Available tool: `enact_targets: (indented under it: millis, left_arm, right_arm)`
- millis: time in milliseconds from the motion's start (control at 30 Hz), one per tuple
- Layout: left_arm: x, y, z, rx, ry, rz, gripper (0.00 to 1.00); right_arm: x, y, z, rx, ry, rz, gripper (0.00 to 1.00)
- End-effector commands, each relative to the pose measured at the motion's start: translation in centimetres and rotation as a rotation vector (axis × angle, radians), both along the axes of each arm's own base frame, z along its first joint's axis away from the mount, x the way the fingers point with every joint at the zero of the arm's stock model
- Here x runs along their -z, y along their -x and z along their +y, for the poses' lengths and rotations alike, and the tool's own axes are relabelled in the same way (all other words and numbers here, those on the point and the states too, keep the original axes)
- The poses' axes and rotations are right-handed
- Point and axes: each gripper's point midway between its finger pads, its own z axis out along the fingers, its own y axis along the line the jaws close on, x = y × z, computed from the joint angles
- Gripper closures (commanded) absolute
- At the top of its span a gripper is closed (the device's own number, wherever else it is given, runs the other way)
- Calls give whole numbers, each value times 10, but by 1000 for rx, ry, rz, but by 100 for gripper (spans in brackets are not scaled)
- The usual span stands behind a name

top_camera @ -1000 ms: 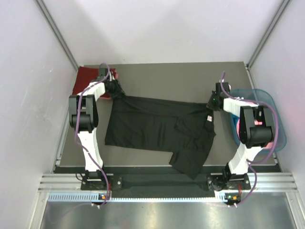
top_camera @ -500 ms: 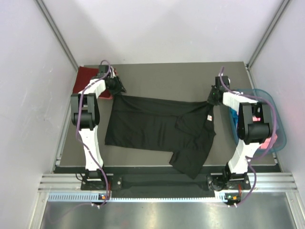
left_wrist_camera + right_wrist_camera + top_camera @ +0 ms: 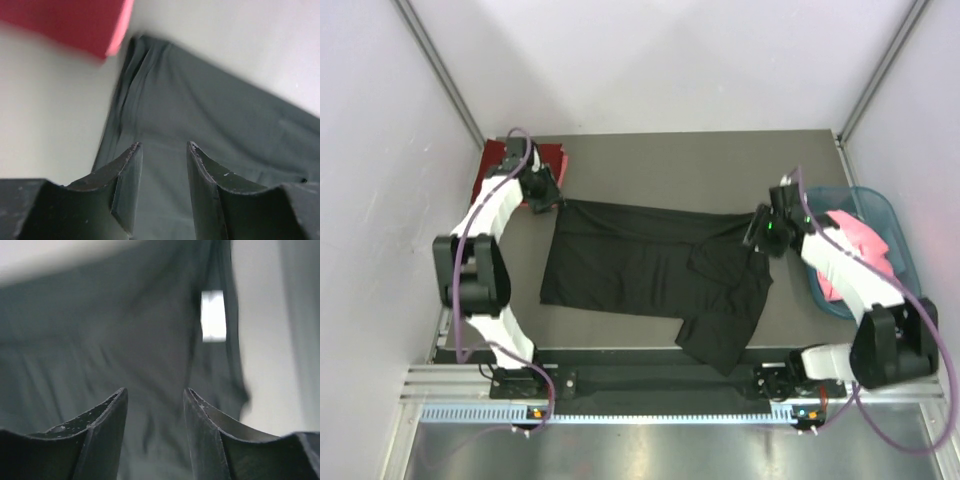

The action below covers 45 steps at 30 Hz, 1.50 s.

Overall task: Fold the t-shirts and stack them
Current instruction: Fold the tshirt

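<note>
Black shirt (image 3: 640,265) lies spread mid-table from above, red shirt (image 3: 498,165) at 10 o'clock, left gripper (image 3: 548,192) and right gripper (image 3: 761,232) at the black one's far corners. Left wrist: I see jaws apart over black cloth. Right wrist: jaws apart, white label (image 3: 213,315) at 1 o'clock.

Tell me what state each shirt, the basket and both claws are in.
black t-shirt: spread on the table, partly folded over at its right end.
dark red t-shirt: folded, at the far left corner.
teal basket: upright, holding cloth.
pink t-shirt: crumpled in the teal basket.
left claw: open, empty, above the black t-shirt.
right claw: open, empty, above the black t-shirt.
</note>
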Motion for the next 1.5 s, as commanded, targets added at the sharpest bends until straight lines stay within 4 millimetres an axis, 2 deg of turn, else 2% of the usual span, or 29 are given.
enact_targets:
  millis: [0, 33, 67, 100, 167, 200, 233, 300, 333, 467, 633, 800, 1033, 1233, 1333, 1367, 1467]
  left_arm:
    - [-24, 37, 27, -149, -102, -41, 54]
    - [-24, 45, 33, -211, -108, -30, 54]
    - [-18, 55, 39, -243, -127, -11, 54]
    - [-25, 60, 46, -276, -149, -29, 54]
    - [-16, 74, 47, -314, -134, -4, 53]
    - [-16, 78, 48, -331, -112, -3, 53]
    - [-14, 82, 46, -355, -83, 7, 53]
    - [0, 92, 43, -371, -39, 57, 53]
    - [6, 98, 35, -367, 3, 95, 54]
    - [29, 118, 32, -391, 16, 182, 55]
    - [22, 126, 46, -434, -52, 131, 53]
    - [16, 124, 51, -445, -62, 109, 51]
    - [14, 121, 51, -431, -41, 107, 52]
    - [19, 123, 51, -422, -39, 109, 52]
    - [20, 124, 48, -415, 12, 115, 53]
    - [19, 125, 40, -385, 80, 115, 53]
    - [18, 128, 40, -377, 92, 126, 53]
  right_arm:
    - [30, 98, 8, 81, 11, 246, 51]
    - [40, 120, 8, 91, 15, 289, 52]
    - [33, 132, 13, 148, -30, 266, 52]
    - [47, 160, 12, 152, 3, 318, 52]
    - [48, 179, 21, 220, -83, 293, 52]
    - [53, 193, 29, 200, -98, 308, 52]
    - [68, 205, 29, 207, -103, 333, 52]
    - [75, 217, 38, 191, -132, 340, 52]
    - [80, 221, 38, 184, -117, 353, 52]
    - [85, 238, 40, 152, -36, 422, 52]
    - [95, 268, 45, 133, 0, 491, 52]
    - [100, 281, 82, 128, -137, 495, 53]
    - [101, 296, 97, 176, -128, 492, 55]
    - [115, 304, 100, 190, -138, 503, 60]
    - [116, 302, 98, 198, -109, 484, 70]
    - [116, 302, 97, 202, -100, 480, 82]
    - [110, 296, 100, 184, -99, 441, 100]
